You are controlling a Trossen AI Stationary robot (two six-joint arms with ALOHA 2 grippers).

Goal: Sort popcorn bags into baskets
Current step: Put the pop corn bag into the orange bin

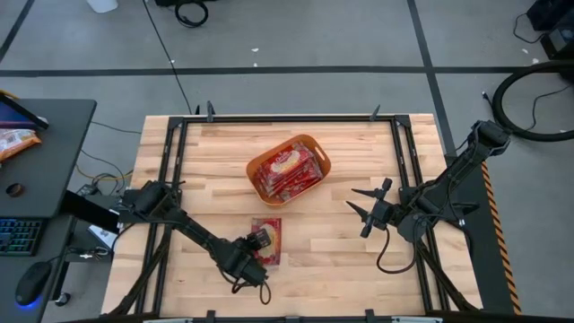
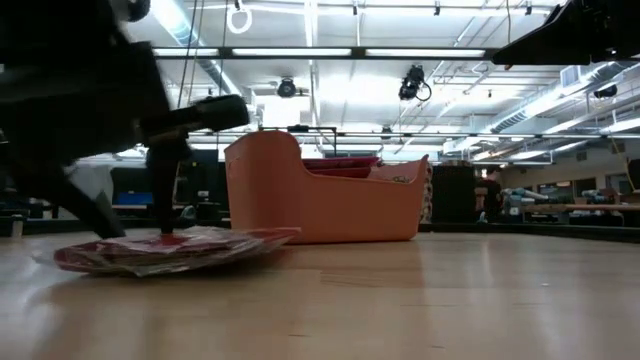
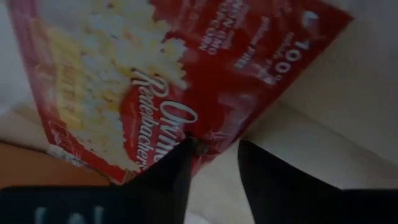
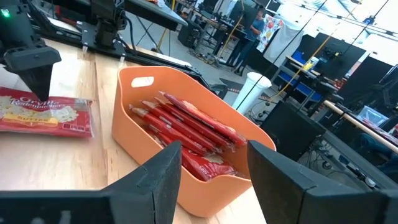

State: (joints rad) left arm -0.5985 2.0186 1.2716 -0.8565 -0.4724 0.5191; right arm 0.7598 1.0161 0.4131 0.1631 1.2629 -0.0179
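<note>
A flat, glossy red popcorn packet (image 1: 267, 240) lies on the pale wood-plank desk (image 1: 179, 161), its edge between the left gripper's (image 1: 261, 239) spread fingers (image 3: 168, 180). Beyond them stands the smooth orange plastic tub (image 1: 289, 168) full of packets. The right gripper's (image 1: 370, 208) fingers (image 4: 155, 180) hang spread, empty, beside it.

A robotics lab — exposed ceiling ducts (image 2: 560, 95), cabled floor, computer desk (image 1: 45, 161) nearby

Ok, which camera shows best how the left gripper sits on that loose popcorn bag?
Left wrist view: fingers open at the popcorn bag's edge. High view shows the left gripper over it; low view, a side profile.
</note>
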